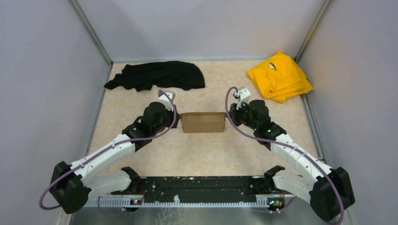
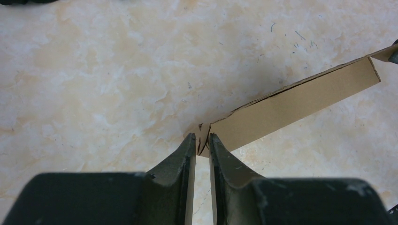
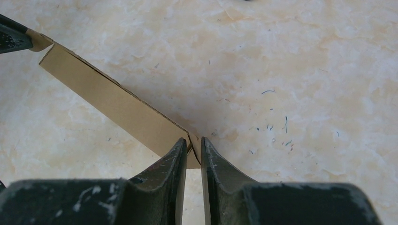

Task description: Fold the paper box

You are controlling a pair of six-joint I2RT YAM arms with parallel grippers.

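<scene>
The paper box (image 1: 202,122) is a shallow brown cardboard mailer held between my two arms in the middle of the table. My left gripper (image 1: 177,123) is shut on its left end. In the left wrist view the fingertips (image 2: 190,140) pinch the box's corner flap, and the box's long side (image 2: 300,102) runs up to the right. My right gripper (image 1: 228,120) is shut on its right end. In the right wrist view the box's side (image 3: 112,104) runs up to the left from the pinched corner. The far gripper's tip shows at each box end.
A black cloth (image 1: 157,75) lies at the back left. A folded yellow cloth (image 1: 279,76) lies at the back right corner. Grey walls enclose the table on three sides. The black base rail (image 1: 199,190) runs along the near edge.
</scene>
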